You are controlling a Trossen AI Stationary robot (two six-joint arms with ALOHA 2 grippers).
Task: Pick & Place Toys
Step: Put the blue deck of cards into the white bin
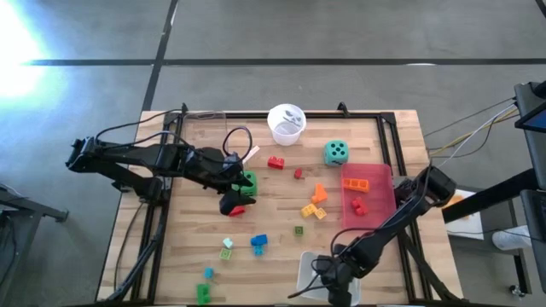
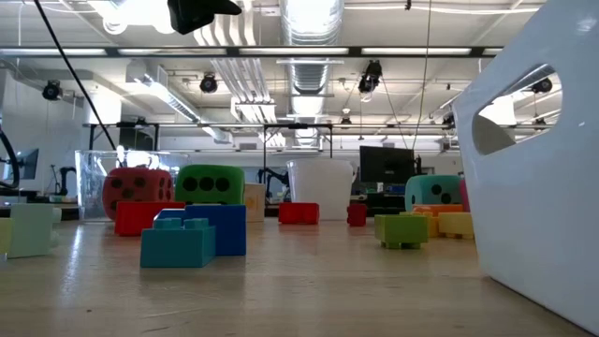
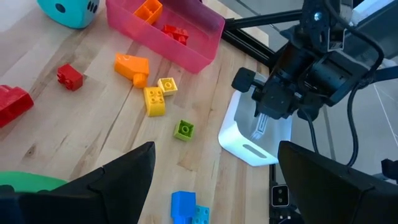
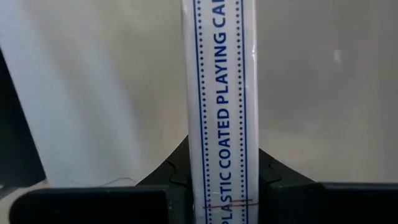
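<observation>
Clamped in the right pincer [image 4: 217, 186], a playing-card box [image 4: 219, 93]; left pincer [image 3: 211, 180] apart by the green die [image 1: 247, 182] — next, let go of the box.

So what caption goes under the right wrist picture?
Right gripper shut on a box of playing cards, held upright over the white tray.

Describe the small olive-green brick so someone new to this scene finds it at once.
Start at the pink tray on the table's right side. Just left of it lie orange and yellow bricks; the olive-green brick sits alone just nearer the white tray. It is a single thick square piece lying upside down, with one round hollow tube showing.
</observation>
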